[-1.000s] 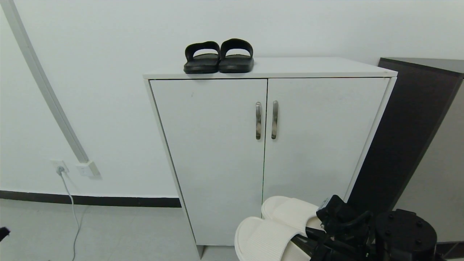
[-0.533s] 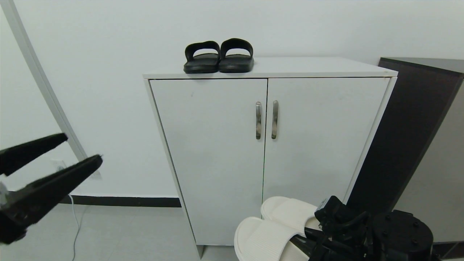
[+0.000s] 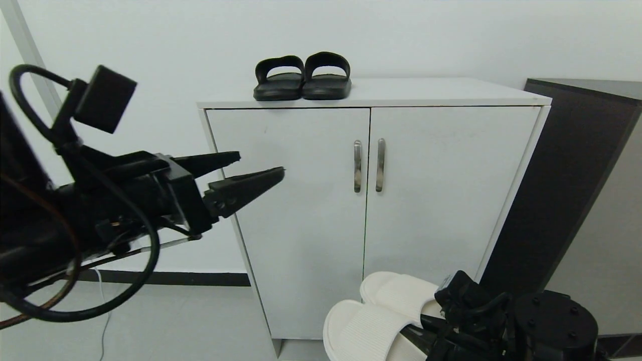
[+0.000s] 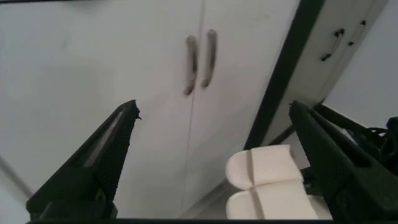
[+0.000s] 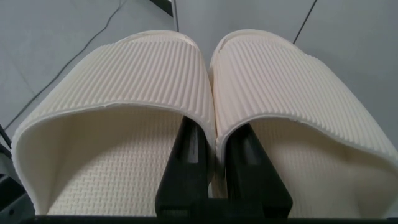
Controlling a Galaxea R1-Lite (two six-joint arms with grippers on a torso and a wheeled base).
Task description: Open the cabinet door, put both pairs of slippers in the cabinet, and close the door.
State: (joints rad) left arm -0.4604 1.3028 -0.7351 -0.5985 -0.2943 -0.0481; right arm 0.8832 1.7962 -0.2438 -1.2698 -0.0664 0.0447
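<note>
White slippers (image 3: 381, 316) are pinched by the right gripper (image 5: 214, 155); the left gripper (image 3: 261, 164) is held with jaws wide, so both handles (image 3: 357, 166) could be caught.

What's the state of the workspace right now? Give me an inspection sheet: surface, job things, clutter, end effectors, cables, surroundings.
Surface: cabinet top bears the black slippers towards its left end.
Job's things: cabinet doors both shut, handles side by side; white slippers low in front of the right door.
Clutter: nothing seen.
End effectors: left end effector open, in front of the left door; right end effector shut on the white slippers' inner walls.
Cables: black cable loops along the left arm; grey cord by the wall.
Surroundings: white wall, black skirting, dark cabinet at right.
</note>
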